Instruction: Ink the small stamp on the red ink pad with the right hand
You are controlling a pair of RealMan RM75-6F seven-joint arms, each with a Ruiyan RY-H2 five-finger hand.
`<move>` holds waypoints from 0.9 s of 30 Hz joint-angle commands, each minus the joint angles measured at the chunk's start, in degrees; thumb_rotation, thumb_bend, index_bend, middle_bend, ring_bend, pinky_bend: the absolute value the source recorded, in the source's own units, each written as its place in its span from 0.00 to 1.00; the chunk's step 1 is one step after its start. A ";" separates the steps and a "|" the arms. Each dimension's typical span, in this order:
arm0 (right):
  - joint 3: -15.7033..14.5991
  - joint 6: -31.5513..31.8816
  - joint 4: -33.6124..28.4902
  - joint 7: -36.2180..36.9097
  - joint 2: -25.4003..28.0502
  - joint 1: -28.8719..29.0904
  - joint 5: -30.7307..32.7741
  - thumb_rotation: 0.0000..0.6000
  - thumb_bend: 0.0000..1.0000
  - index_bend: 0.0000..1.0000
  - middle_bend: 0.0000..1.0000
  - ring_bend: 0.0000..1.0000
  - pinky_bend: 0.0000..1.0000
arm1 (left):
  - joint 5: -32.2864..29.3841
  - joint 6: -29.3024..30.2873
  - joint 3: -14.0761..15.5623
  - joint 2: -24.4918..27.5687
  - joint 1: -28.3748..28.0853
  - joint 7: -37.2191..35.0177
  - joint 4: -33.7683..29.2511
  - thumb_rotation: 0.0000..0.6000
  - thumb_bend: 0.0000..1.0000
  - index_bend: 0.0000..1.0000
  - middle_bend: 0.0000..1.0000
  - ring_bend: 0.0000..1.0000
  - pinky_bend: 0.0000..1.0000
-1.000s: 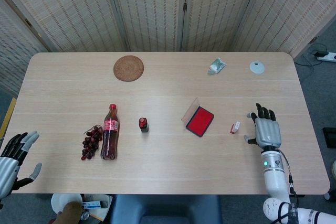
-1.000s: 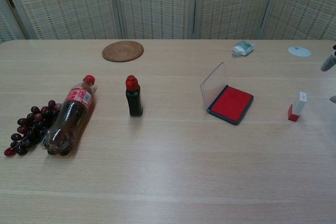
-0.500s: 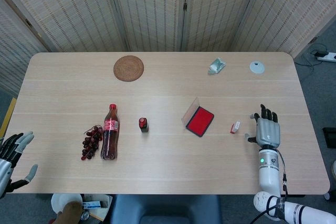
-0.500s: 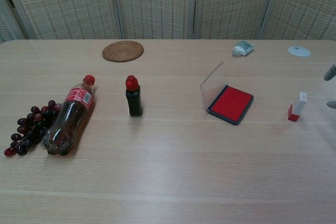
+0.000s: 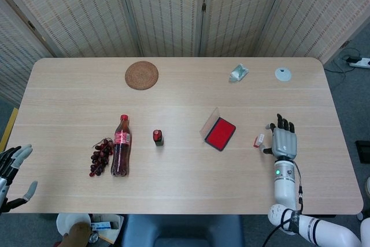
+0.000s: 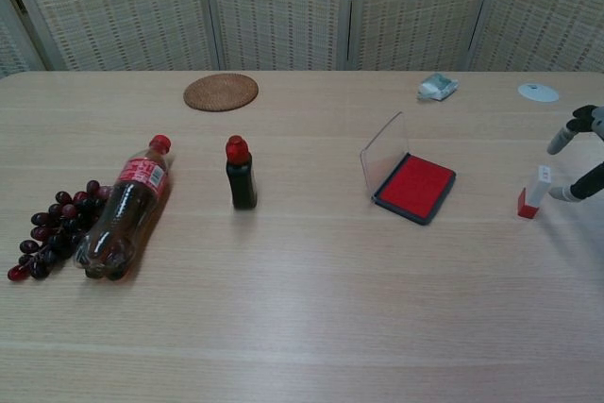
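Observation:
The small stamp (image 5: pixel 259 140) (image 6: pixel 532 193), white with a red base, stands on the table to the right of the red ink pad (image 5: pixel 220 133) (image 6: pixel 414 186). The pad's clear lid stands raised on its left side. My right hand (image 5: pixel 282 140) (image 6: pixel 579 154) hovers just right of the stamp with fingers spread, thumb close beside the stamp and holding nothing. My left hand (image 5: pixel 10 169) shows only in the head view, off the table's near left corner, fingers apart and empty.
A small black bottle with a red cap (image 5: pixel 157 137) stands left of the pad. Further left lie a cola bottle (image 5: pixel 119 146) and dark grapes (image 5: pixel 100 157). A woven coaster (image 5: pixel 141 75), a crumpled packet (image 5: pixel 238 73) and a white disc (image 5: pixel 282 74) sit along the far side.
My right hand has moved left towards the stamp, its thumb now close beside it. My left hand has drifted slightly left, off the table's corner.

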 commanded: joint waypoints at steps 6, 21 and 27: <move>0.36 -0.92 1.84 0.17 -1.29 0.97 0.00 1.00 0.23 0.36 0.02 0.00 0.00 | -0.13 0.43 -0.07 0.05 0.28 -0.17 0.05 1.00 0.43 0.00 0.00 0.00 0.00; 0.14 -1.34 4.10 -0.49 -3.12 1.88 0.05 1.00 0.23 0.39 0.02 0.00 0.00 | -0.34 1.07 -0.29 0.18 0.57 -1.43 0.68 1.00 0.43 0.00 0.00 0.00 0.00; -0.13 -0.84 3.61 -0.09 -2.78 1.40 -0.62 1.00 0.23 0.40 0.02 0.00 0.00 | -0.14 1.21 -0.25 0.15 0.67 -0.86 0.44 1.00 0.43 0.00 0.00 0.00 0.00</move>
